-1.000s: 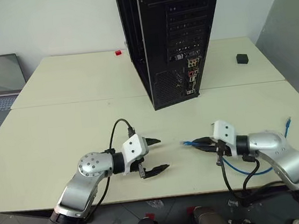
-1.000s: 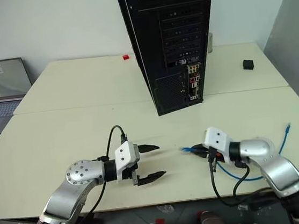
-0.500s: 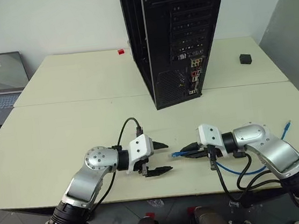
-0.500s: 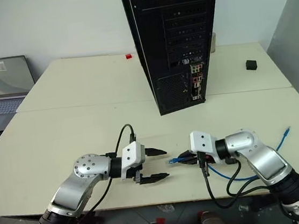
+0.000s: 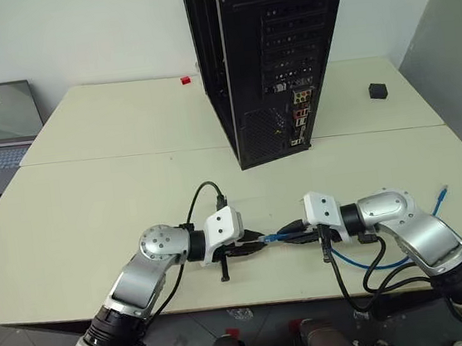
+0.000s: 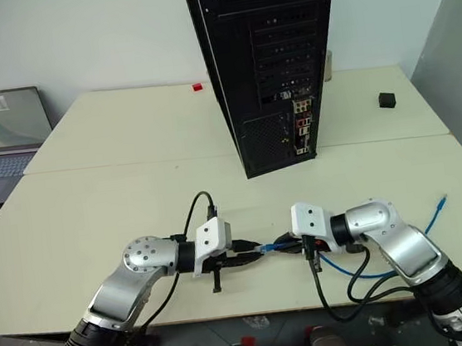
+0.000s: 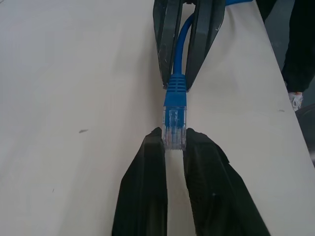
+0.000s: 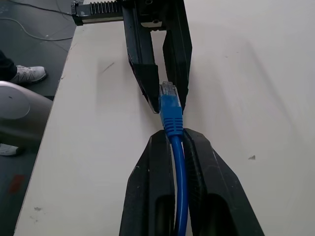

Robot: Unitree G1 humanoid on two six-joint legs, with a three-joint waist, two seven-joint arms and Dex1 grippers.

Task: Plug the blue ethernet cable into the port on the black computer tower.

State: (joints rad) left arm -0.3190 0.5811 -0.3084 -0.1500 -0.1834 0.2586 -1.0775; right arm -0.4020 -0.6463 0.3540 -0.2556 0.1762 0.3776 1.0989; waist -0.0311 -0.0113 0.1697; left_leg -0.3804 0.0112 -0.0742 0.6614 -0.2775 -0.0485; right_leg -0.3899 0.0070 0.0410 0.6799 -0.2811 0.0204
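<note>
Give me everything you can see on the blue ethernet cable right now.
The blue ethernet cable is a thin bright-blue cord with a clear plastic plug behind a ribbed blue boot. That plug end is held just above the cream table, pinched at its tip by the left gripper, with the right gripper shut on the cord just behind the boot. The rest curves across the table past the right arm; the far plug lies on the table, unplugged.

The black computer tower (image 5: 272, 60) is cut off at its top; its port is too small to single out.
</note>
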